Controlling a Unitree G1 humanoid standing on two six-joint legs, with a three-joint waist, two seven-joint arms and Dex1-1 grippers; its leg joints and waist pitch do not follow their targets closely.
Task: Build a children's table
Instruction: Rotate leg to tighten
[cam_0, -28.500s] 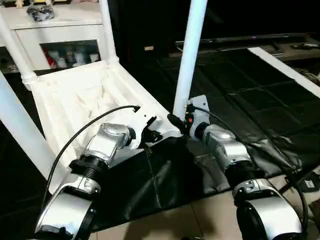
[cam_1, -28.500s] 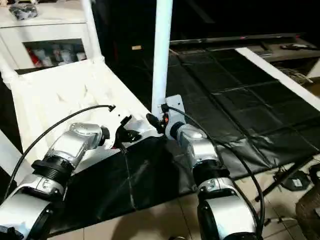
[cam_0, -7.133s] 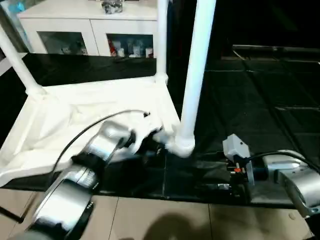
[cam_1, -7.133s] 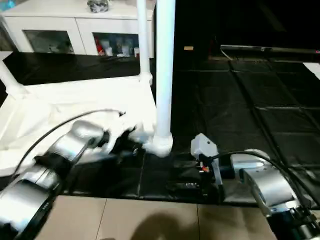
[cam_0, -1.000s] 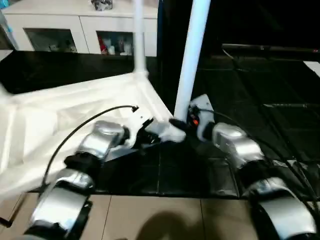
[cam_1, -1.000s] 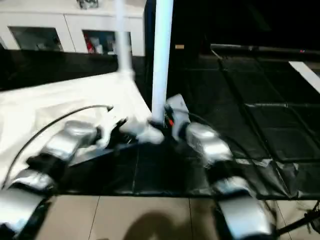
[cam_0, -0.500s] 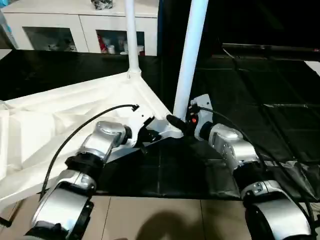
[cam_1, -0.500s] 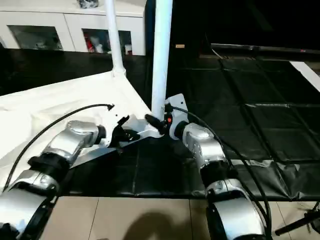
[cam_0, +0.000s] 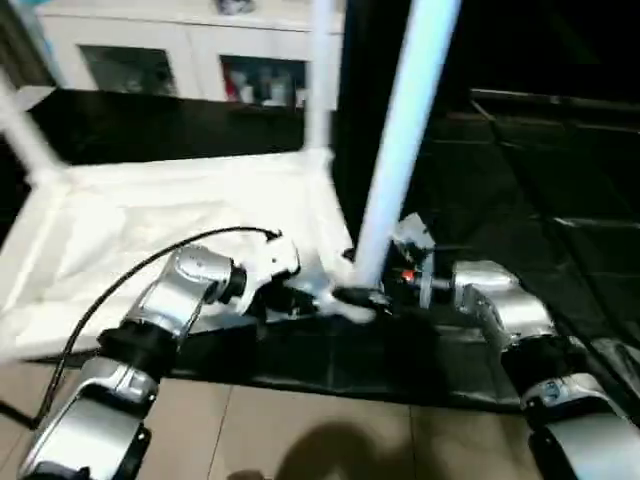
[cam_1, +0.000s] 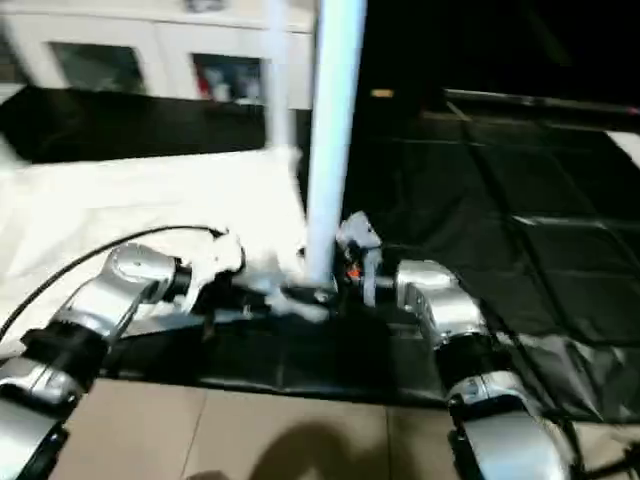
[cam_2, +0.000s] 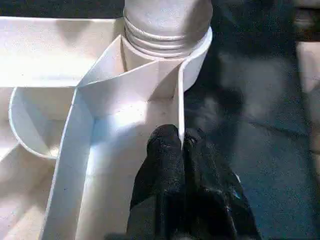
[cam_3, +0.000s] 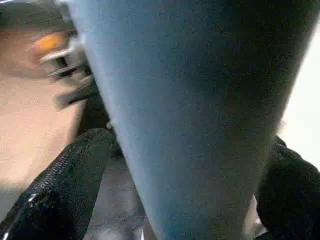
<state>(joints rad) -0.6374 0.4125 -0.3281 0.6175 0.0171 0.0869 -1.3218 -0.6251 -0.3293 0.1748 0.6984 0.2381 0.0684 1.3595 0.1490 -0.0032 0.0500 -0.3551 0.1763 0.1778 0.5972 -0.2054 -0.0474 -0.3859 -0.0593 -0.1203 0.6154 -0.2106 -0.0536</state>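
Table top (cam_0: 170, 215): white, lying upside down on a black mat (cam_0: 520, 180), ribbed underside facing up, its near right corner between the two grippers.
Near leg (cam_0: 400, 140): white tube standing upright in the near right corner socket (cam_2: 167, 22); a ringed collar sits at the socket mouth.
Far legs: one (cam_0: 320, 75) stands at the far right corner, another (cam_0: 22, 130) at the far left.
Left arm: silver forearm stretched forward and to the right over the table top's near edge, a black cable arching above it.
Left gripper (cam_2: 181, 142): the two black fingers are pinched together on a thin upright rib (cam_2: 179, 95) of the table top, just beside the socket.
Right arm: forearm reaching forward and left, level with the base of the near leg.
Right gripper (cam_3: 190, 165): one black finger (cam_3: 65, 175) on each side of the near leg, pressed against it, clasping it low down.
Cabinet (cam_0: 200, 50): white with glass doors, behind the table top.
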